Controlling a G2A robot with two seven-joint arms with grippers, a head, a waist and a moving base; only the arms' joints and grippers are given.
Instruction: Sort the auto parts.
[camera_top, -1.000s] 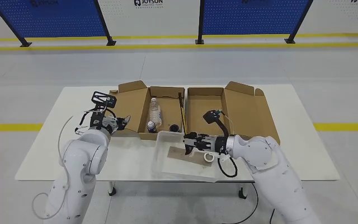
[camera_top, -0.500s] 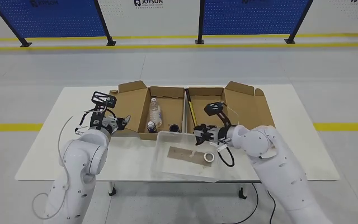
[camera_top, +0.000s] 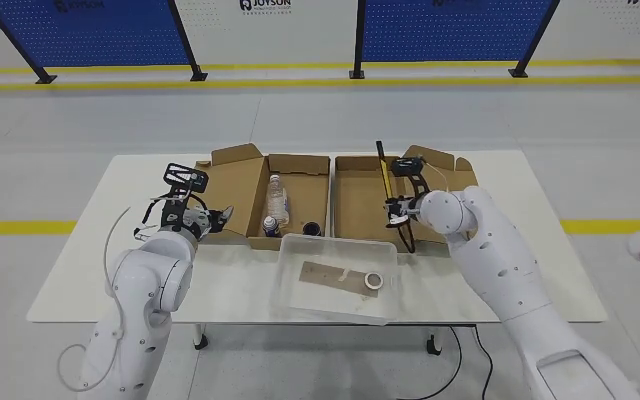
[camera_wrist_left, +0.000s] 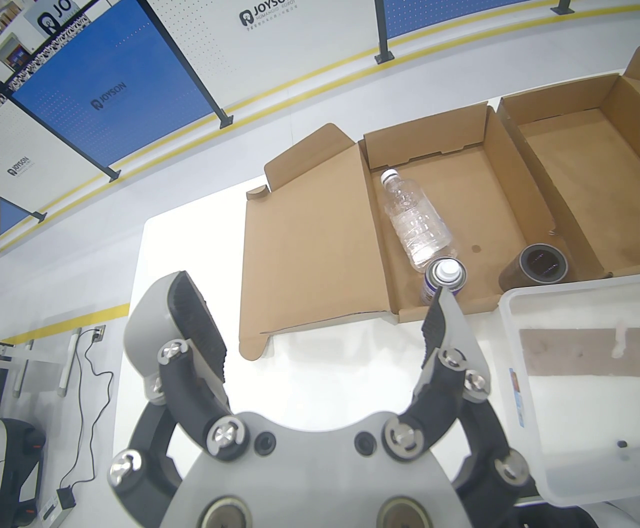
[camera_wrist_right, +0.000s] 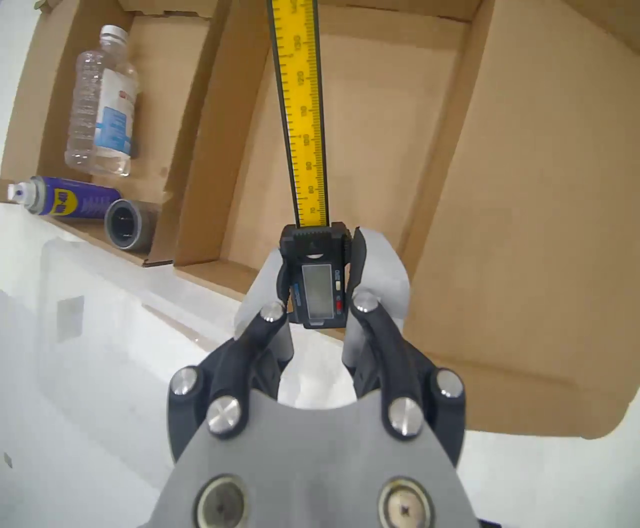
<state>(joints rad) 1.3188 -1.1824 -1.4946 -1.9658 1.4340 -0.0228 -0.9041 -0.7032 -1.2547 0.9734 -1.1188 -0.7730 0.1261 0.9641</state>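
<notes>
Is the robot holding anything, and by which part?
The right gripper holds a yellow caliper by its black display block; the left gripper is empty.

Numbered scale on caliper, logos on panels

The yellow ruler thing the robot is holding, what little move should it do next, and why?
Probably lower it into the right cardboard box. The right gripper is shut on the caliper, held over that box, while the bottle, spray can and cylinder lie in the other box.
</notes>
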